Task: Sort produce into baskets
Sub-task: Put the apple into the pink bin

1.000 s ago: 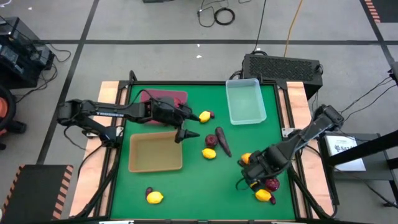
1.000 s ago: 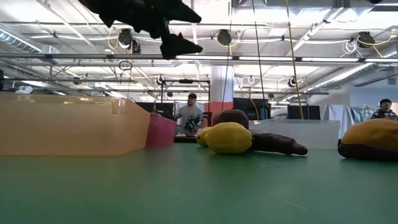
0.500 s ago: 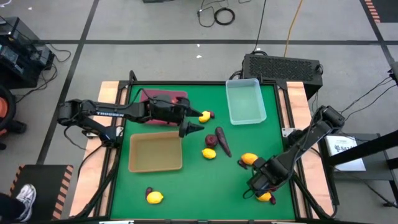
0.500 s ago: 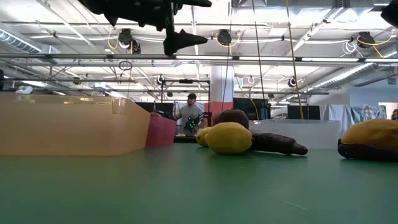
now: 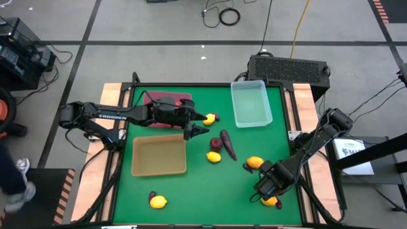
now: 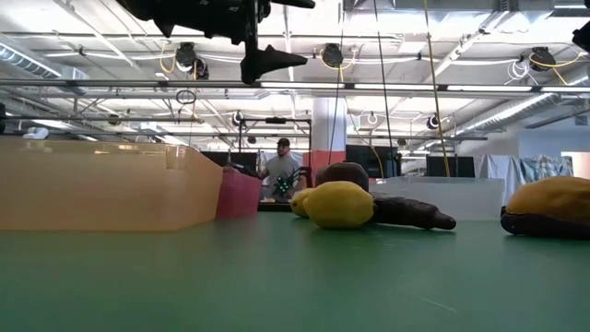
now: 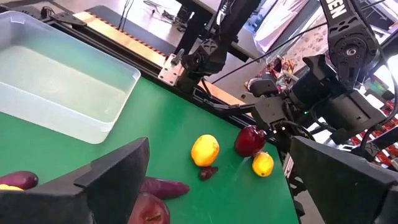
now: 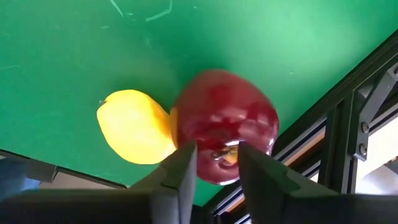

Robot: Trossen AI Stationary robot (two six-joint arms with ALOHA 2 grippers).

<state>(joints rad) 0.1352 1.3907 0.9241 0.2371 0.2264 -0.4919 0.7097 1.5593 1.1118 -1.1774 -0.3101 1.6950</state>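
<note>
My right gripper (image 5: 267,189) points down at the table's near right, partly open and closing just above a dark red round fruit (image 8: 225,124) that sits beside a lemon (image 8: 134,127). The high view hides that fruit under the gripper. My left gripper (image 5: 194,130) hovers open and level above the mat, between the maroon tray (image 5: 166,99) and the tan tray (image 5: 159,156), holding nothing. The clear bin (image 5: 250,104) stands at the far right. More produce lies mid-table: a red fruit (image 5: 216,143), an eggplant (image 5: 227,146), lemons (image 5: 214,156) (image 5: 254,163). My right gripper has a gap between its two fingers over the red fruit's top; they come from above and point steeply down. The fruit's round body shows beyond the fingertips, next to the lemon. Whether it is clear of the green mat I cannot tell.
A lemon and a dark red piece (image 5: 210,118) lie by the maroon tray. Another lemon (image 5: 158,201) and a small dark piece (image 5: 152,194) lie near the front left. The table's right rail (image 8: 348,118) runs close beside the red fruit.
My right gripper has gone down and toward the table's near edge, to just above the red fruit beside the lemon, which it now covers in the high view. My left gripper has rolled at the wrist while staying in place, still open.
</note>
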